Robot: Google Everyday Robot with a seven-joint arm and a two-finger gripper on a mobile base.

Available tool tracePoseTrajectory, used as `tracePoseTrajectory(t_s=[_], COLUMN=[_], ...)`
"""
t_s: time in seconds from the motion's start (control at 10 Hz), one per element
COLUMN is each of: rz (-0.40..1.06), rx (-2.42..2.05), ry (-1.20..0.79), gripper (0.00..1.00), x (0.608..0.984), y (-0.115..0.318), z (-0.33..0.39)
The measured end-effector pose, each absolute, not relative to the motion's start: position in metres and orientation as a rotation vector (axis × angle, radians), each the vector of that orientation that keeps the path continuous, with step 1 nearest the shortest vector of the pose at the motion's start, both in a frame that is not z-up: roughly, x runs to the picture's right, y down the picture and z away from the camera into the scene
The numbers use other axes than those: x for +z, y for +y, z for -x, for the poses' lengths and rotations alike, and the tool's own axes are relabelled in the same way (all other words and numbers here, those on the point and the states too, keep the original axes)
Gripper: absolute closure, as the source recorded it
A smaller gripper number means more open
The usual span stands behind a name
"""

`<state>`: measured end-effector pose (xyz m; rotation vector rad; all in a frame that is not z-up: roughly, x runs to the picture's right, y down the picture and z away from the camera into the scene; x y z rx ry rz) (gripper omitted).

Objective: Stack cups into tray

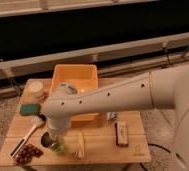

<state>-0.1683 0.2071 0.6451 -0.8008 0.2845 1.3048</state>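
Note:
The yellow-orange tray (81,76) stands at the back middle of the wooden table, its near part covered by my white arm. My gripper (54,136) hangs below the arm's wrist at the front left of the table, right over the cups. A light green cup (59,148) stands under it, with a dark grey cup (47,140) close on its left. The orange cup is hidden or out of view.
A cream-white tub (36,89) and a green sponge (29,108) sit at the left. A white-handled brush (30,132) and dark red grapes (28,152) lie front left. A yellow item (80,145) and a dark block (122,135) lie in front.

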Motion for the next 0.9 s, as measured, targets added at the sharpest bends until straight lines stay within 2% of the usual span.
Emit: tracePoseTrajectory(t_s=[0.2,0.3,0.6,0.7,0.8,0.9], rz=[0.803,0.810,0.823,0.826,0.823,0.816], rx=[1.313,1.314,1.311,1.313,1.314,1.314], ry=[0.305,0.322,0.357,0.378,0.383,0.386], gripper=[1.00,0.96,0.70,0.46,0.39,0.37], x=[0.651,0.655,0.664,0.670,0.672,0.675], y=[0.209,0.210,0.214,0.216,0.217,0.217], z=[0.165,0.163,0.162,0.161,0.161,0.161])
